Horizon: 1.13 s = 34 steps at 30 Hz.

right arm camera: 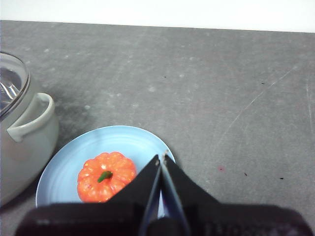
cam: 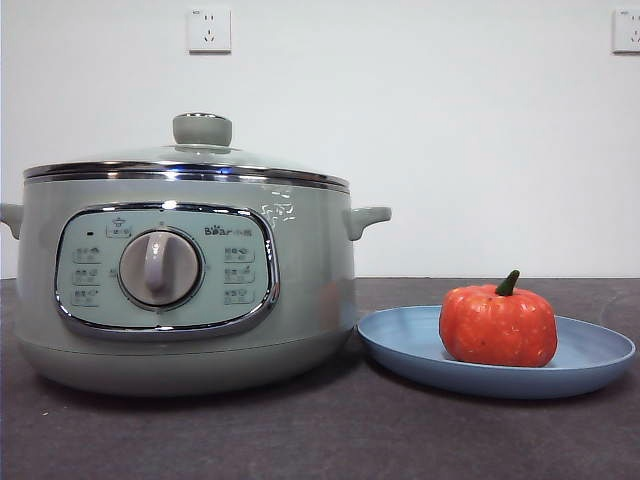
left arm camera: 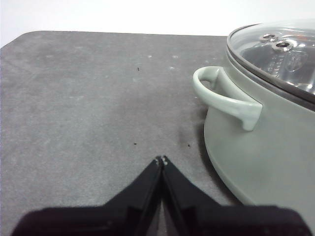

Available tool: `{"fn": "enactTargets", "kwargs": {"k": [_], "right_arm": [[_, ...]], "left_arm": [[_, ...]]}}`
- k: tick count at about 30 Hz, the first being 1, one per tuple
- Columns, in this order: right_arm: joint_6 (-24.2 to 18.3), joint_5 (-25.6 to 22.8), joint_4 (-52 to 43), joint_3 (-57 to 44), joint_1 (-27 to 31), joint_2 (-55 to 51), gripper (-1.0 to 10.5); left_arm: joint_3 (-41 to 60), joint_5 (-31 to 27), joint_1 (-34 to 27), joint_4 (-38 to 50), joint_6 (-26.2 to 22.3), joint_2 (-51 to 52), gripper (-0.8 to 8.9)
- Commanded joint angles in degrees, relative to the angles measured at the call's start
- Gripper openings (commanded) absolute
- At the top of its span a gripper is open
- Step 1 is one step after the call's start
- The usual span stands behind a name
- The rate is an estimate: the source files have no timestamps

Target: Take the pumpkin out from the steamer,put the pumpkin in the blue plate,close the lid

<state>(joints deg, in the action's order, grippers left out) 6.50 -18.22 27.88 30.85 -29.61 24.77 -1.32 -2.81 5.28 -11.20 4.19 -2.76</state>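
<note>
The sage-green steamer [cam: 185, 280] stands at the left of the front view with the glass lid [cam: 200, 150] sitting on its rim. The orange pumpkin [cam: 498, 325] sits in the blue plate [cam: 600, 355] to the steamer's right. In the right wrist view my right gripper [right arm camera: 162, 158] is shut and empty, above the plate [right arm camera: 128, 142] beside the pumpkin [right arm camera: 106, 176]. In the left wrist view my left gripper [left arm camera: 161, 160] is shut and empty over the bare table, next to the steamer's side handle [left arm camera: 224, 98]. Neither gripper shows in the front view.
The dark grey table [cam: 320, 440] runs to a white wall with two sockets [cam: 208, 30]. The steamer's other handle [right arm camera: 29, 120] shows in the right wrist view, close to the plate's rim.
</note>
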Motion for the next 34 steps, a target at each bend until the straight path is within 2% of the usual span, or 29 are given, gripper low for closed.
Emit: {"fn": "enactTargets", "kwargs": {"k": [1,16,19,23,28,30,34], "right_arm": [[0.52,-0.13,-0.22,-0.35,-0.09,-0.04,0.0],[0.50,0.09,2.05,-0.37,-0.07,-1.46,0.0],[-0.09,-1.42,6.69,-0.42,3.34,-6.14,0.0],[1.49,6.19,6.08,-2.21,12.50,-12.48,0.0],[-7.19,18.53,-2.05,-8.81,22.56,-18.38,0.0],[-8.87,23.19,-6.29,-12.20,24.72,-19.80,0.0],[-8.98,24.30,-11.89,-19.06,26.49,-22.32,0.0]], "left_arm": [[0.96,0.07,-0.15,0.26,0.57,0.17,-0.03],[0.96,0.07,-0.15,0.26,0.57,0.17,-0.03],[0.96,0.07,-0.15,0.26,0.57,0.17,-0.03],[0.96,0.09,-0.15,0.26,0.57,0.17,-0.03],[0.96,-0.04,-0.15,0.26,0.57,0.17,-0.03],[0.96,0.11,-0.15,0.26,0.57,0.17,-0.03],[0.96,0.09,-0.15,0.26,0.57,0.17,-0.03]]}}
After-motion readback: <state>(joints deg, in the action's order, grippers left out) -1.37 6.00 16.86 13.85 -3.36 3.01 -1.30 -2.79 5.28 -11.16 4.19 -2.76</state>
